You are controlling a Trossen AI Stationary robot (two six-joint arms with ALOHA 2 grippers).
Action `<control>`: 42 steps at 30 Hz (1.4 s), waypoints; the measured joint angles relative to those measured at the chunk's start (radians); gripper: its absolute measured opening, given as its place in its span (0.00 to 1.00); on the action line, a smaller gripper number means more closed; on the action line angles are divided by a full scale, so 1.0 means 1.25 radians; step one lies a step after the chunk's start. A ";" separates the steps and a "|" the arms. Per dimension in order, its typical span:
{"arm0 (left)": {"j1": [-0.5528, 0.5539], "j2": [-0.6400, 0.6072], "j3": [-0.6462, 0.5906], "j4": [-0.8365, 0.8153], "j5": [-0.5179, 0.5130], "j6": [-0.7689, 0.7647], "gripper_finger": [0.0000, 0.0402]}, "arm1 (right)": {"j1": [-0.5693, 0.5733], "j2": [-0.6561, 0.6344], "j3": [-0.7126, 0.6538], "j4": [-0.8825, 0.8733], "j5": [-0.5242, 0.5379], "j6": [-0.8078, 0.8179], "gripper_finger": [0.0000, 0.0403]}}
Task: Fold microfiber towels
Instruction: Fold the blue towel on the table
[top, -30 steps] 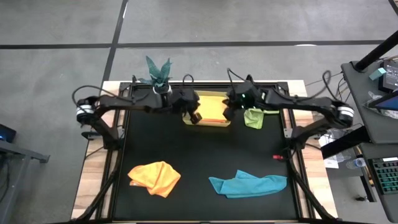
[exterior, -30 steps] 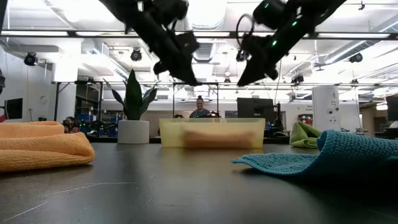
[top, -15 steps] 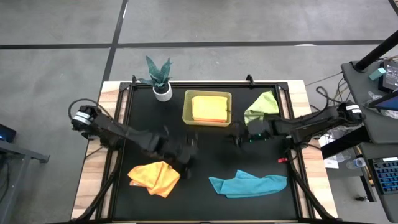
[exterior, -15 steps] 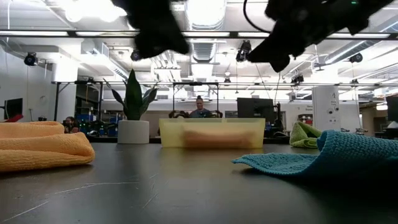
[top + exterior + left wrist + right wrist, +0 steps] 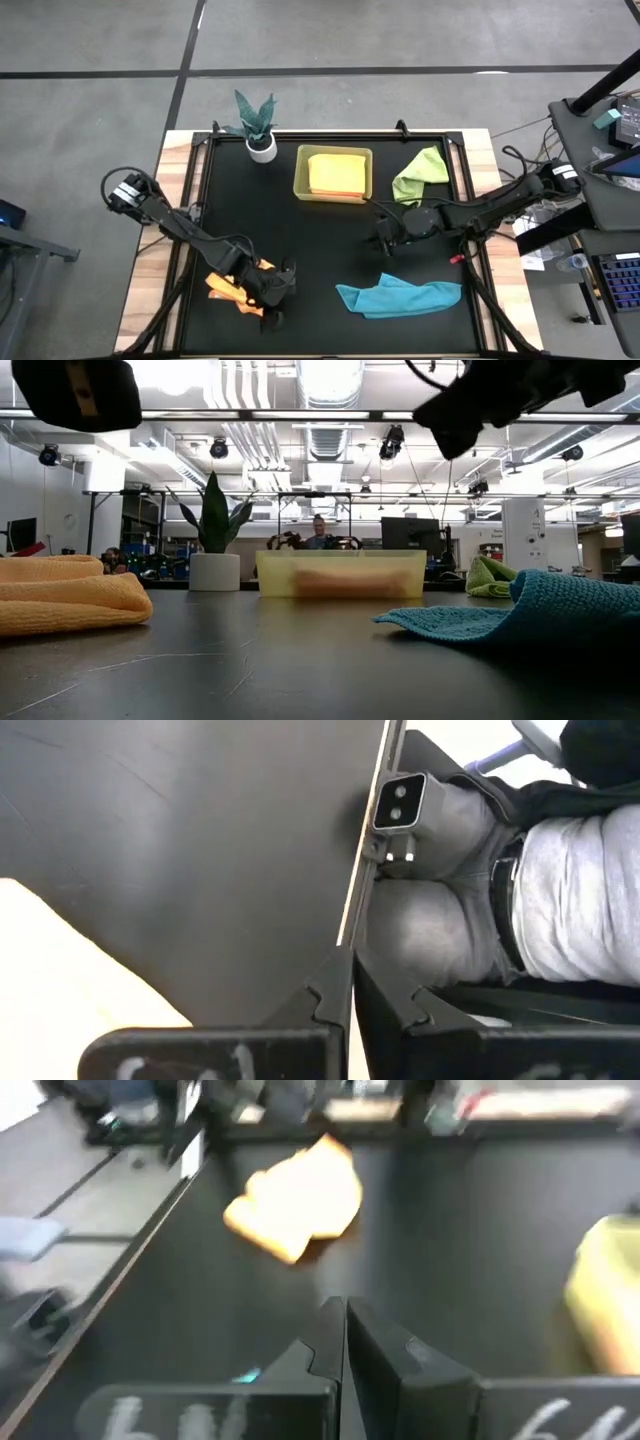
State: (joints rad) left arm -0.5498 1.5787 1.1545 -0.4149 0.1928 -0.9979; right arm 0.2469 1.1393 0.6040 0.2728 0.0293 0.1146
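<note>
A crumpled orange towel (image 5: 228,287) lies at the table's near left, also in the low view (image 5: 60,595) and the right wrist view (image 5: 300,1200). A teal towel (image 5: 400,297) lies spread at the near right. A lime green towel (image 5: 420,175) sits bunched at the far right. A folded orange-yellow towel (image 5: 335,175) lies inside the yellow bin (image 5: 300,170). My left gripper (image 5: 273,312), shut (image 5: 345,990), hangs above the orange towel's right edge, pointing toward the near edge. My right gripper (image 5: 376,240), shut (image 5: 340,1330), hovers over the table's middle, pointing left toward the orange towel.
A potted plant (image 5: 258,125) stands at the far left beside the bin. Bare black tabletop (image 5: 330,250) lies between the towels. Beyond the near edge the left wrist view shows a small camera (image 5: 400,802) and a person's grey clothing (image 5: 560,890).
My left gripper has swung from above the bin at the far edge toward the near left, coming over the orange towel, and has turned toward the near edge. My right gripper has swung from beside the bin toward the table's middle. Both stayed shut. The towels have not moved.
</note>
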 joint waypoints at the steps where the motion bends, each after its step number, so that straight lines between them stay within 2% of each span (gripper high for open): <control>1: 0.000 0.000 0.000 0.001 0.000 -0.010 0.00 | 0.000 0.000 0.009 -0.036 -0.026 0.021 0.03; 4: 0.001 0.002 0.000 0.002 -0.007 -0.004 0.00 | 0.021 0.002 0.031 -0.121 -0.095 0.087 0.04; 7: 0.003 0.004 0.000 0.004 -0.031 0.055 0.00 | 0.078 0.008 0.035 -0.143 -0.098 0.134 0.09; 13: 0.012 0.005 0.001 0.006 -0.170 0.163 0.00 | 0.210 0.037 0.035 -0.145 0.046 0.201 0.20; 19: 0.022 0.005 0.001 0.005 -0.191 0.182 0.00 | 0.282 0.091 0.039 -0.153 0.168 0.273 0.30; 24: 0.024 0.005 0.001 0.007 -0.204 0.212 0.00 | 0.284 0.192 0.091 -0.178 0.168 0.279 0.36; 30: 0.025 0.005 0.001 0.009 -0.204 0.244 0.00 | 0.261 0.312 0.203 -0.377 0.158 0.277 0.43; 34: 0.027 0.005 0.001 0.008 -0.204 0.245 0.00 | 0.252 0.377 0.252 -0.424 0.122 0.266 0.46; 38: 0.027 0.005 0.001 0.008 -0.206 0.245 0.00 | 0.248 0.429 0.282 -0.424 0.079 0.224 0.46; 42: 0.027 0.005 0.001 0.008 -0.208 0.244 0.00 | 0.248 0.451 0.301 -0.423 0.076 0.214 0.41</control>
State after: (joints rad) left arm -0.5163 1.5848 1.1557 -0.4046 -0.0669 -0.6926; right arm 0.5575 1.7034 0.9805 -0.2562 0.1238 0.3815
